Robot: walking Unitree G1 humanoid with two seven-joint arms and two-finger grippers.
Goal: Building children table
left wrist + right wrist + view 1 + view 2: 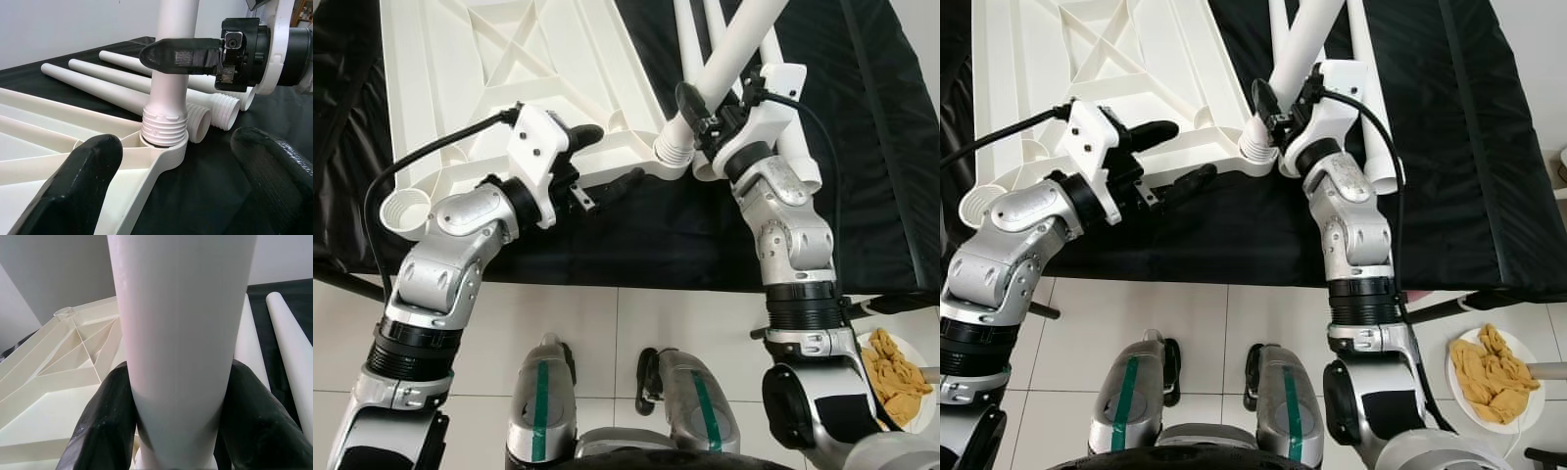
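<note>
A white plastic table top [499, 69] lies upside down on a black cloth [636, 235], ribs facing up. A white table leg [736, 44] stands tilted in the near corner socket [672, 155], its threaded end [165, 128] partly inside. My right gripper [701, 110] is shut on this leg just above the threads, its black fingers [105, 428] pressed on both sides. My left gripper [613, 157] is open, one finger above and one below the table top's near edge, a little left of that socket and touching nothing.
Several loose white legs [102, 83] lie on the cloth beyond the socket. Another empty corner socket [401, 211] sits at the near left. On the tiled floor to my right is a white plate [1528, 416] holding yellow pieces. My feet [544, 397] stand close to the cloth's edge.
</note>
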